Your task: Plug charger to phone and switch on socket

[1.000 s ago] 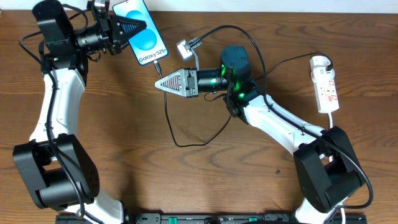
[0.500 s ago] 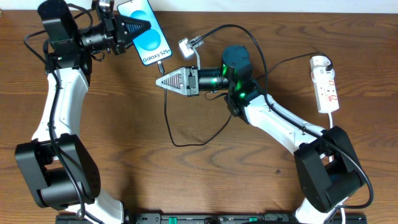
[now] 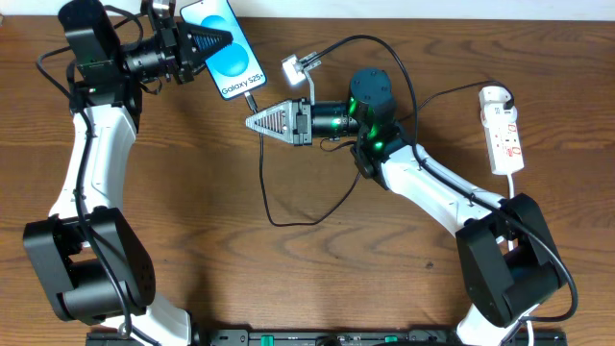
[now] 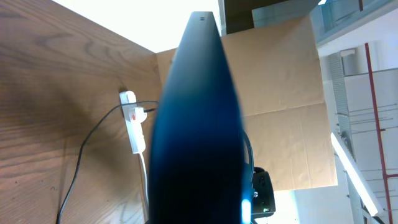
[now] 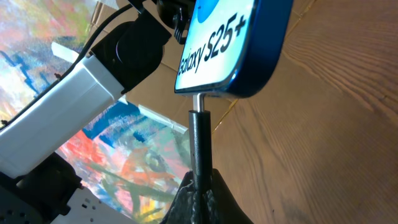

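Phone [image 3: 235, 62] is held well above the table's [image 3: 192, 221] far side, left of centre, clamped between the closed fingers of the left gripper [image 3: 221, 40], screen facing up (the "Galaxy S25+" lettering reads plainly). Right gripper [image 3: 252, 122] is pinched tight on the charger [image 5: 199, 134] plug just beside the phone's bottom edge. From the right wrist, the metal tip meets that edge; how deep it goes I cannot tell. Its black cable loops down across the wood. Socket [image 3: 504, 130] lies well apart, near the right edge.
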Tool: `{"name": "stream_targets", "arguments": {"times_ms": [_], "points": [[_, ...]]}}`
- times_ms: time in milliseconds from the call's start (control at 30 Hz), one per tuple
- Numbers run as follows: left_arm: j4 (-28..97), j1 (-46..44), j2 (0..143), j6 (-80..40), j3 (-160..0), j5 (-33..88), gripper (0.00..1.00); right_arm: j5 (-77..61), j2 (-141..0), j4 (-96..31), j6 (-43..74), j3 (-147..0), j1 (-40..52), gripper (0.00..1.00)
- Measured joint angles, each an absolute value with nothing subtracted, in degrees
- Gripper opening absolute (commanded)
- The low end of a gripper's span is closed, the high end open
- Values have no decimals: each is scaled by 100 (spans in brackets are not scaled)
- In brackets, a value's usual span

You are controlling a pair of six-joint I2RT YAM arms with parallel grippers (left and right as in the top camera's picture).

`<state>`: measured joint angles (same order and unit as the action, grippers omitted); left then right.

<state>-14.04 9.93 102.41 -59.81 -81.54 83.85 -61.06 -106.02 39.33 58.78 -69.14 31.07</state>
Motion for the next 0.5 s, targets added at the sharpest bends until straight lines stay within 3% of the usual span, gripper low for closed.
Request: {"name": "stream_targets", "arguments": {"times_ms": [500], "points": [[-1413,980,10241,-5929,-8154,8390,7,-6088,-10602,3972,5878,-6914,3107,1]]}}
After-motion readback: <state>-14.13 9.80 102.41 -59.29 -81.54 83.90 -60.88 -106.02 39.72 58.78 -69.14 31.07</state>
